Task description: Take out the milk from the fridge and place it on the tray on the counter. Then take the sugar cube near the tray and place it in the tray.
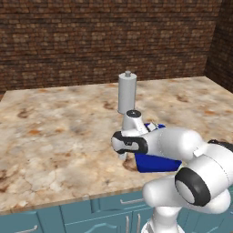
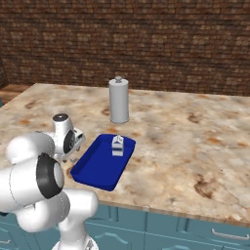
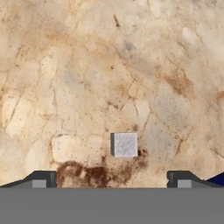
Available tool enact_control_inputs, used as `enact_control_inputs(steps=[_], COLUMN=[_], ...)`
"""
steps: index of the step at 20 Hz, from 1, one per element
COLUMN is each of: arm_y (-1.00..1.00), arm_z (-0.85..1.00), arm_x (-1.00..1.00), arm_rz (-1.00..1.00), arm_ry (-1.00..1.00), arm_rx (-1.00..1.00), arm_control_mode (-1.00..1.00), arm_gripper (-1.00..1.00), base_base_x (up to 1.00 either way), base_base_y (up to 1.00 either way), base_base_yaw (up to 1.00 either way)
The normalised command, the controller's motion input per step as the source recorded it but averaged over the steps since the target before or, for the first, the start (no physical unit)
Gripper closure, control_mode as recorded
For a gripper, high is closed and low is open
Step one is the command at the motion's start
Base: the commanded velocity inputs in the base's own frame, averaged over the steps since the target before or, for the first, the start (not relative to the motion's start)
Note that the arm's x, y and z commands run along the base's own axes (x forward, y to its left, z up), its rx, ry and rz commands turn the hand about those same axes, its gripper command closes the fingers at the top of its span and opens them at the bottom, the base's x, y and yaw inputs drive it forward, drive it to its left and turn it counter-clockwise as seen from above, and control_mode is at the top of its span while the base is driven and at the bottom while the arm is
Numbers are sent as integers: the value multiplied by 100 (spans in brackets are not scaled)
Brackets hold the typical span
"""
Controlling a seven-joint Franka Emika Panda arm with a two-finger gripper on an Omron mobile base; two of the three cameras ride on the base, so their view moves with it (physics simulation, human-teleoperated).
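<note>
Counter [image 2: 195,141]: in right view we see milk [image 2: 117,145] upright in tray [image 2: 100,168]; hand view adds cube [image 3: 124,144] btwn wide-spread fingers [image 3: 183,178] of gripper [image 3: 111,179].

The left base view looks forward and down from behind the white arm, which rises at its lower right, over the beige marbled stone counter [image 1: 54,132] toward a dark brick wall [image 1: 104,36]. The right base view faces the same way from the other side, with the arm at its lower left. Both share the tall grey cylindrical canister with a knob lid [image 1: 127,93], the shallow deep-blue rectangular tray [image 2: 95,166] and the teal cabinet fronts [image 2: 195,232]. The hand view looks closely, seemingly straight down, at the counter, where a tiny pale grey cube [image 3: 124,145] sits above the two dark finger tips [image 3: 43,179].
</note>
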Motion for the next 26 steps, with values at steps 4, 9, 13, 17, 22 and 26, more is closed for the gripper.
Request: enact_control_inputs(steps=[4, 9, 13, 17, 22, 26], arm_y=[4, 9, 3, 0, 0, 0], arm_z=[-16, -15, -15, -10, -13, -11], arm_x=[12, 3, 7, 5, 12, 21], arm_rz=[0, 0, 0, 0, 0, 0], arm_ry=[0, 0, 0, 0, 0, 0], arm_rx=[0, 0, 0, 0, 0, 0], arm_control_mode=[-100, -100, -100, -100, -100, -100], arm_gripper=[-100, -100, -100, -100, -100, -100], base_base_x=[0, 0, 0, 0, 0, 0], base_base_y=[0, 0, 0, 0, 0, 0], base_base_yaw=[0, 0, 0, 0, 0, 0])
